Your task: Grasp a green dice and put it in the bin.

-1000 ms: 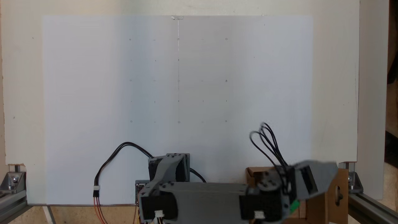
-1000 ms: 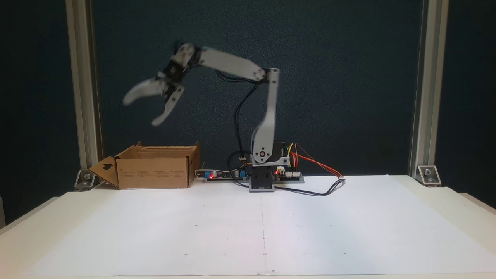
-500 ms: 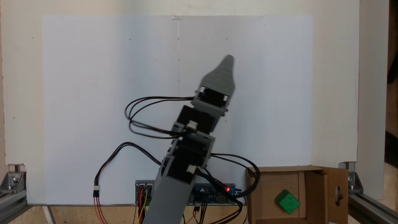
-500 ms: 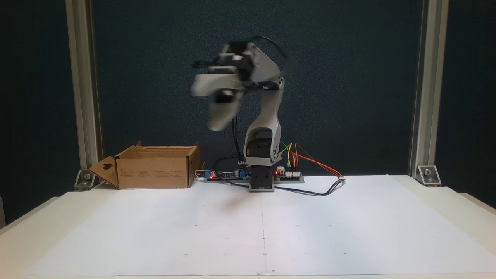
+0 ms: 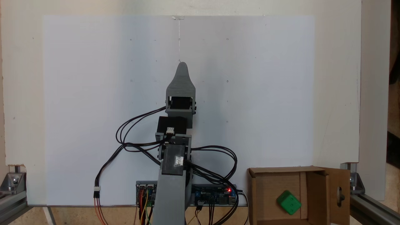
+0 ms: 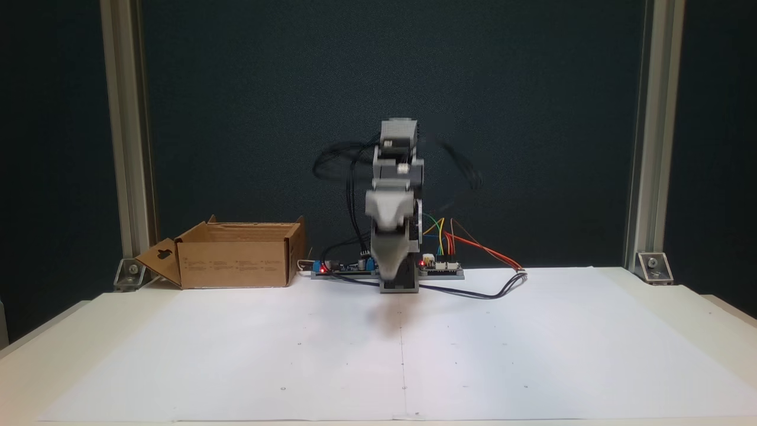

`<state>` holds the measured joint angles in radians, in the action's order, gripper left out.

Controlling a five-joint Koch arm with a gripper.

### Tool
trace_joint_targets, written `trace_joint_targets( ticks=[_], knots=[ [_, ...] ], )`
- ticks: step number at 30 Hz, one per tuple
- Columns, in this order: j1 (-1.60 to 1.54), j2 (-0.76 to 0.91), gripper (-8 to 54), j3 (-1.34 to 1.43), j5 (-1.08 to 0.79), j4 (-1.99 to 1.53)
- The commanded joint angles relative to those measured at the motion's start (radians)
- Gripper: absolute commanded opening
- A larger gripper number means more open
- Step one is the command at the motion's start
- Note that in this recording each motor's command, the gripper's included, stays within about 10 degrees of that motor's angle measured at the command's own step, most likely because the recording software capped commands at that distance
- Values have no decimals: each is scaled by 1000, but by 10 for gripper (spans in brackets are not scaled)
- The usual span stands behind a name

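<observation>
Now | green dice (image 5: 289, 202) is seen lying inside bin (image 5: 315, 170) | pincer (image 5: 182, 67) is empty, jaw state cannot be told | task is judged done

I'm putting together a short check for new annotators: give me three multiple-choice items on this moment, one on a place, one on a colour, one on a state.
1. Where is the green dice?
A. On the white paper
B. Inside the bin
C. In the end effector

2. What colour is the bin?
A. Brown
B. Blue
C. White

3. How does the keyhole flap of the bin stand?
A. Folded shut over the top
C. Torn off, lying on the paper
B. Folded outward, away from the box

Answers:
1 B, the dice lies on the box floor in a fixed view.
2 A, both fixed views show plain brown cardboard.
3 B, the flap angles out from the box's side while the top is open.

The end effector hangs over the paper's middle line, apart from the bin.
</observation>
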<state>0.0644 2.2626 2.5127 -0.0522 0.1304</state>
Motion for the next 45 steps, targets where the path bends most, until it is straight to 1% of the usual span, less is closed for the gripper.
trace_joint_targets(
  ticks=[1,6,16,27,45],
  knots=[
    [25,110,449,37,32,161],
    [57,110,441,225,34,379],
    [54,109,440,284,38,794],
    [46,107,441,445,41,1233],
    [29,107,445,598,43,1399]
  ],
)
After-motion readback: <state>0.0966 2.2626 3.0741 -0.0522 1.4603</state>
